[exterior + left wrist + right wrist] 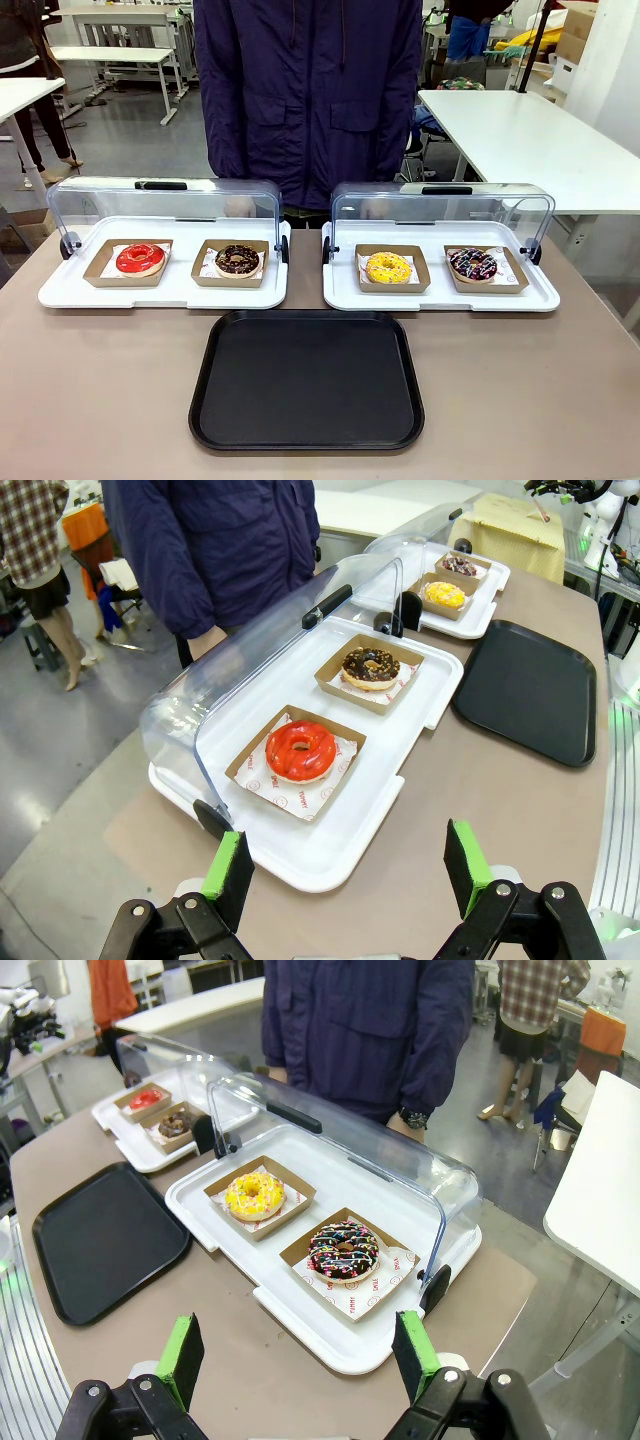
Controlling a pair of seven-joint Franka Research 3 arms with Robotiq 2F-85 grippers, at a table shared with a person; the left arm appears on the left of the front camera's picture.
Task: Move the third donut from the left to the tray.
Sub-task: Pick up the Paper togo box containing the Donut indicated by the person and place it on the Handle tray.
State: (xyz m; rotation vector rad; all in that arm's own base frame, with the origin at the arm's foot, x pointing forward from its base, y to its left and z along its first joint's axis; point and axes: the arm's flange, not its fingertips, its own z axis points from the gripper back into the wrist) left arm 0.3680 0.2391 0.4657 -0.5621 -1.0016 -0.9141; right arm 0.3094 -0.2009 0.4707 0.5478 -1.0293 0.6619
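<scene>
The third donut from the left (388, 267), yellow-iced with sprinkles, rests in a brown cardboard holder on the right white display tray (340, 295). It also appears in the right wrist view (254, 1195) and far off in the left wrist view (445, 594). The black tray (306, 380) lies bare at the table's front middle (105, 1237) (530, 685). My left gripper (347, 870) is open, hovering short of the left display tray's corner. My right gripper (298, 1355) is open, short of the right display tray's near edge. Neither holds anything.
A red-iced donut (140, 259) and a chocolate donut (237, 260) sit on the left display tray (60, 290). Another chocolate sprinkled donut (472, 264) lies right of the yellow one. Both clear lids (165, 200) stand raised behind. A person in a dark jacket (305, 90) stands at the far side.
</scene>
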